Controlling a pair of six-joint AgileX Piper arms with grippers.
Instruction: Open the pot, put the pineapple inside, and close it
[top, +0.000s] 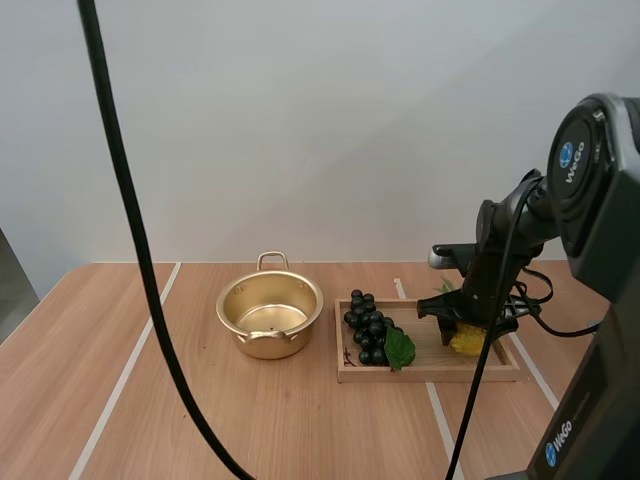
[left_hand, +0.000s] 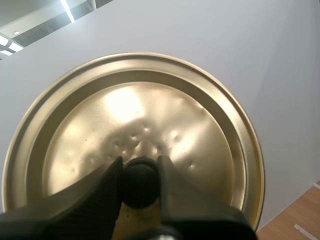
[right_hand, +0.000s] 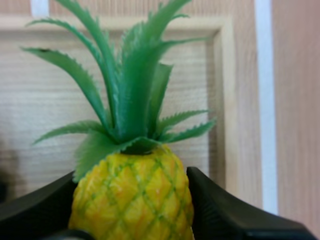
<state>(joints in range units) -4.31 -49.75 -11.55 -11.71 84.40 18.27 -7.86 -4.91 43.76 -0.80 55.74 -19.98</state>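
Observation:
The gold pot (top: 266, 345) stands uncovered on the table, left of the wooden tray (top: 430, 373). Its gold lid (left_hand: 150, 115) is lifted away from the table, held by my left gripper (left_hand: 140, 181), which is shut on the black knob (left_hand: 139, 186). The yellow pineapple (top: 467, 341) with green leaves lies at the right end of the tray. My right gripper (top: 462, 325) is lowered onto it. In the right wrist view the black fingers (right_hand: 220, 210) press both sides of the pineapple (right_hand: 132, 195) above the tray floor (right_hand: 45, 100).
A bunch of dark grapes (top: 367, 328) with a green leaf lies at the tray's left end, between the pot and the pineapple. White tape lines (top: 125, 375) run across the wooden tabletop. Open table lies left of and in front of the pot.

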